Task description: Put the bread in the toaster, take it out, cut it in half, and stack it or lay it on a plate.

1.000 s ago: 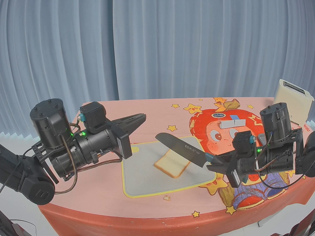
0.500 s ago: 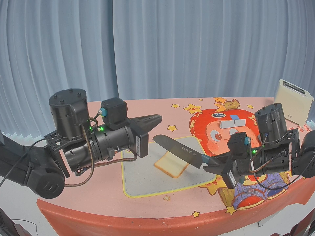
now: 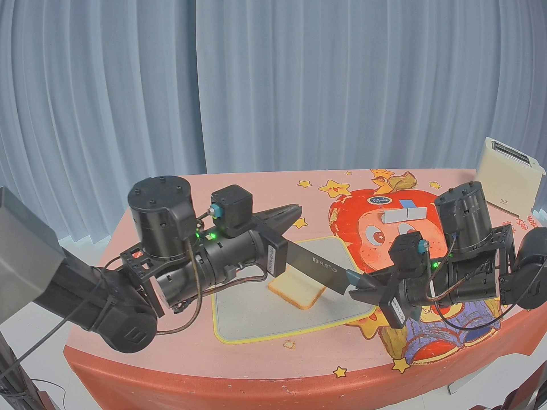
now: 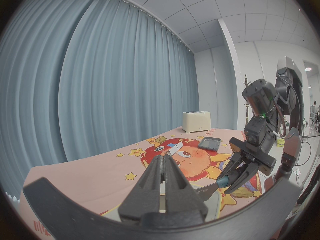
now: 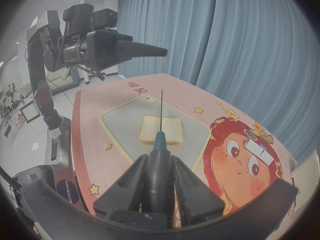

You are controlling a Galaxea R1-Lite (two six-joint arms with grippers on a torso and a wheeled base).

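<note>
Since the bread point(image 5: 161, 129) lies on the board point(image 5: 125, 117) just ahead of the right pincer point(image 5: 159, 158), that pincer pinches a knife point(image 3: 316, 266) upright over it, apparently for halving. The left pincer point(image 3: 289, 212), pressed together, hovers near the knife's tip.

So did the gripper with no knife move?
Yes. The left gripper has swung toward the robot's right, farther across the cutting board and nearer the bread.

Pale bread point(image 3: 299, 289), tan crust; grey board point(image 3: 250, 308) edged yellow; pink surface point(image 3: 171, 340) dotted with yellow stars point(image 3: 334, 188) and a red cartoon face point(image 3: 387, 229); cream toaster point(image 3: 510, 173); dark-bladed knife point(image 3: 322, 267).
</note>
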